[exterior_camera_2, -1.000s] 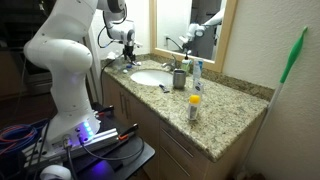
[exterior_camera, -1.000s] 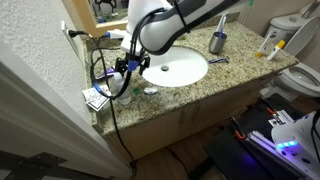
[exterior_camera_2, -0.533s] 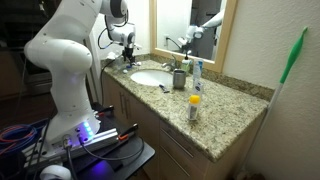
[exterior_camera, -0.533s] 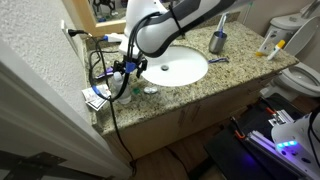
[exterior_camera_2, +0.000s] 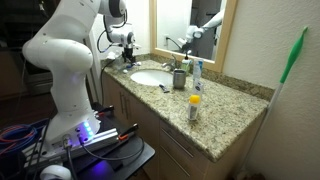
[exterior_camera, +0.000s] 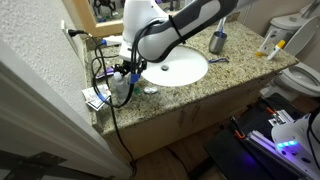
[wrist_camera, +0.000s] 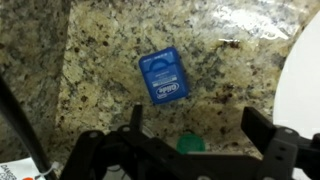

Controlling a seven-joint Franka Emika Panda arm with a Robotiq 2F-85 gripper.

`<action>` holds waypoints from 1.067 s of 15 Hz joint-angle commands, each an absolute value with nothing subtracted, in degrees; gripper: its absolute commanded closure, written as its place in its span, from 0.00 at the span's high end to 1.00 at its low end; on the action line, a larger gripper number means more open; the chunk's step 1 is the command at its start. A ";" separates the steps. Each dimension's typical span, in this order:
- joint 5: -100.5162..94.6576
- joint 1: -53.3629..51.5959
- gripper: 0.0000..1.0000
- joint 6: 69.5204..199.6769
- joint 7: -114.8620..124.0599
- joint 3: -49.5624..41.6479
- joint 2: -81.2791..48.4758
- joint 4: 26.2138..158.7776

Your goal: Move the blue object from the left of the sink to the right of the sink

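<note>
Blue packet [wrist_camera: 165, 77] lies mid-frame on the surface [wrist_camera: 95, 55]; tool [wrist_camera: 193, 125] hovers released below it. Approach step: next, centre and descend.

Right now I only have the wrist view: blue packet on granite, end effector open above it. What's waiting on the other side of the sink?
Observer: A metal cup stands just past the sink, toward the back.
Operator: Any bare counter there?
Observer: Yes, bare granite in front of the cup, toward the counter's front edge.
Operator: Anything farther along?
Observer: A small bottle with a yellow top stands farther down the counter.
</note>
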State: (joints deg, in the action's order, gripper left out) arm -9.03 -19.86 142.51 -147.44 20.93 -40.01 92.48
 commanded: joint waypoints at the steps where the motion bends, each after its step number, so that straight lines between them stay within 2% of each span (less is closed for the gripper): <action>1: -11.66 -21.14 1.00 141.74 -146.79 19.55 -40.74 90.44; 16: -11.48 -20.44 1.00 142.77 -147.91 20.49 -40.25 90.65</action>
State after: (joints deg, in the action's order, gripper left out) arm -11.33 -20.43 142.99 -148.02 20.40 -40.01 91.05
